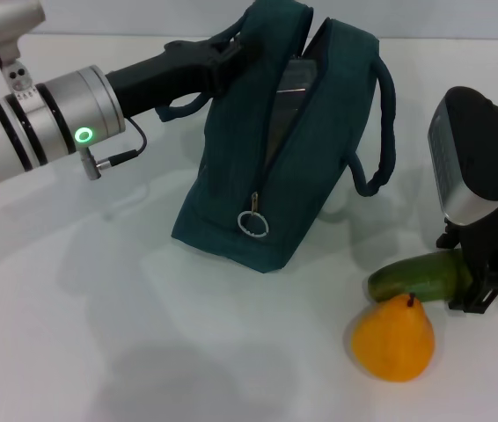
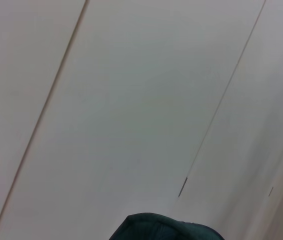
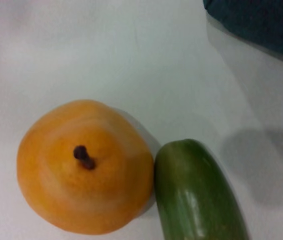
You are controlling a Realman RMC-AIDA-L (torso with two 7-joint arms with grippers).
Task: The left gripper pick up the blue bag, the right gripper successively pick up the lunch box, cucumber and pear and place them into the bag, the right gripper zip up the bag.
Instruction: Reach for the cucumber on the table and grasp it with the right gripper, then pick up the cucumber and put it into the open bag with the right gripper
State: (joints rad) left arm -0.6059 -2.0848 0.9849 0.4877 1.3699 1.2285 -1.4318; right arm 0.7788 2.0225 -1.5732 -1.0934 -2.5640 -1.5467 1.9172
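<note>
Cucumber [image 1: 416, 277] touches pear [image 1: 393, 338]; no writing legible anywhere.

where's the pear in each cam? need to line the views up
Head view: pear stands on the table low and right of centre, just in front of the cucumber, near the right gripper.
Left wrist view: not in it.
Right wrist view: pear seen from above, stem up, against the cucumber's end.
Shared landmark: the blue bag, an edge of which shows in both wrist views.

Silver ringed left wrist [image 1: 55, 119] with glowing green ring light [image 1: 84, 135], thin black cable [image 1: 126, 151], black claw housing; black-and-silver boxy right wrist [image 1: 473, 163].
</note>
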